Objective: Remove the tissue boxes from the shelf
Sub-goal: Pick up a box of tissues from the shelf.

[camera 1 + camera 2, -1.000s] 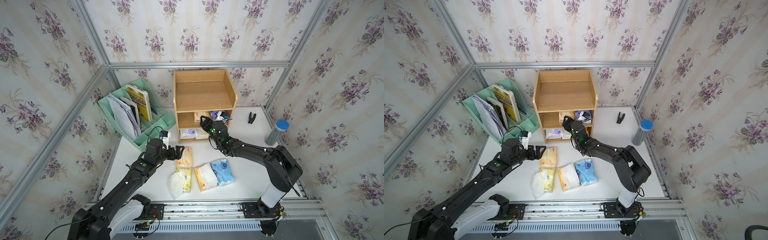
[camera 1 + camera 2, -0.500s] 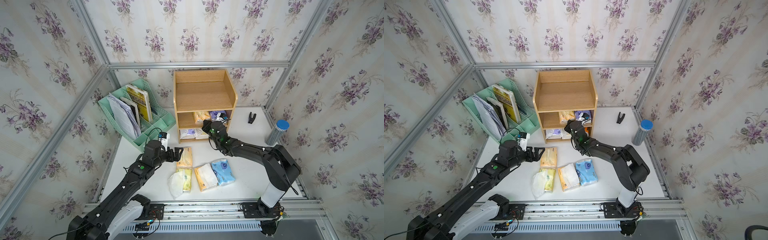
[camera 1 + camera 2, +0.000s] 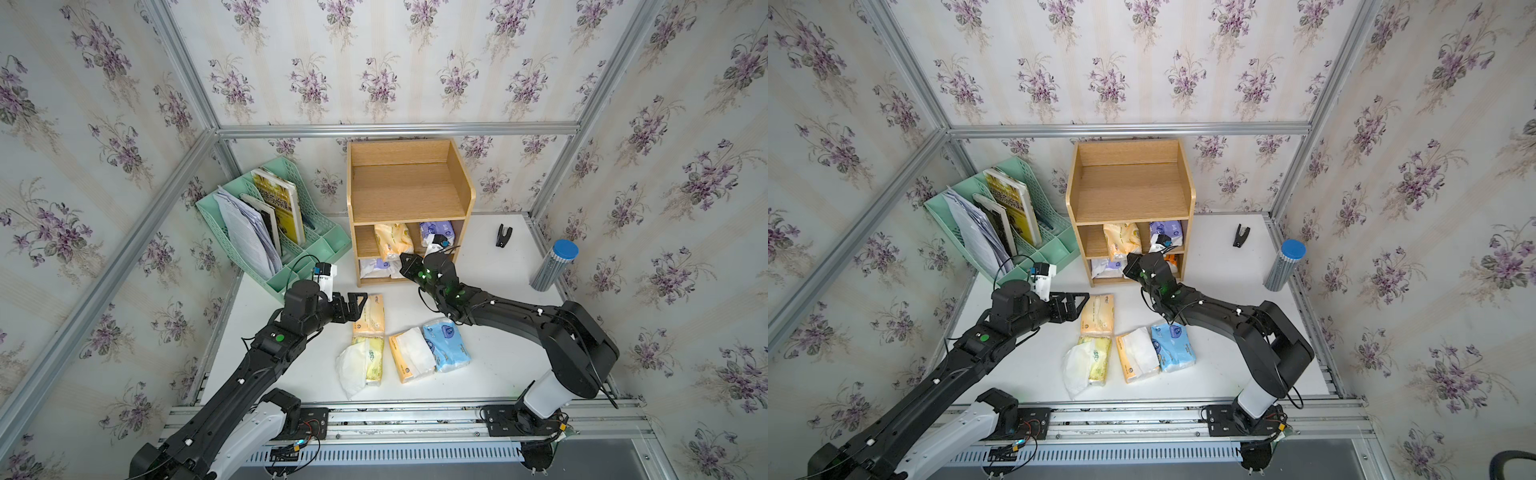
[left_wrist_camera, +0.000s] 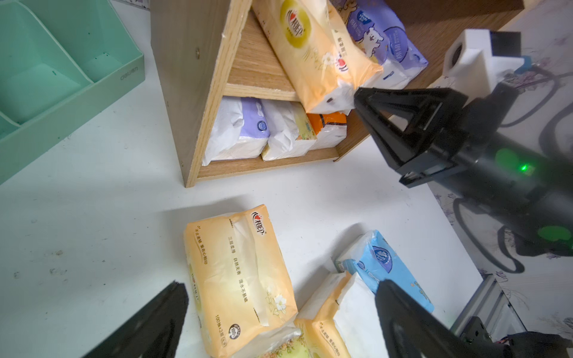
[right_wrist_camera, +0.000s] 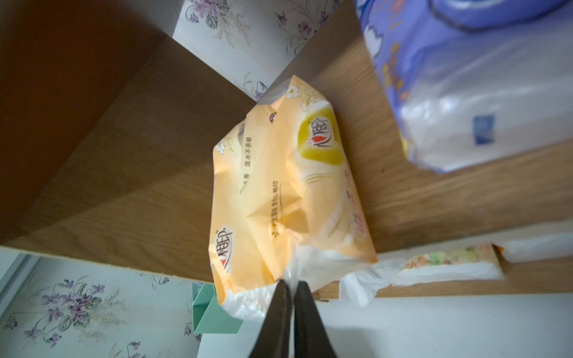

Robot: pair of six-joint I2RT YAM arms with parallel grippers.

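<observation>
Right tool (image 5: 290,286) pinches the crimped near end of a pale orange plastic-wrapped tissue pack (image 5: 279,186) on the middle tier of the light wooden shelf (image 3: 409,187). The pack's long axis runs back to front, slightly skewed, with its near end overhanging the tier's edge. It is best drawn straight out along that axis, since the thin wrapper hold may slip. Left tool (image 4: 280,285) gapes open above the white surface (image 4: 93,217).

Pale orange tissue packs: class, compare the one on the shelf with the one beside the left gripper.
The shelf pack overhangs its middle tier, tilted; the table pack lies flat. The right gripper pinches the shelf pack; the table pack is untouched. Both have the same wrapper.
</observation>
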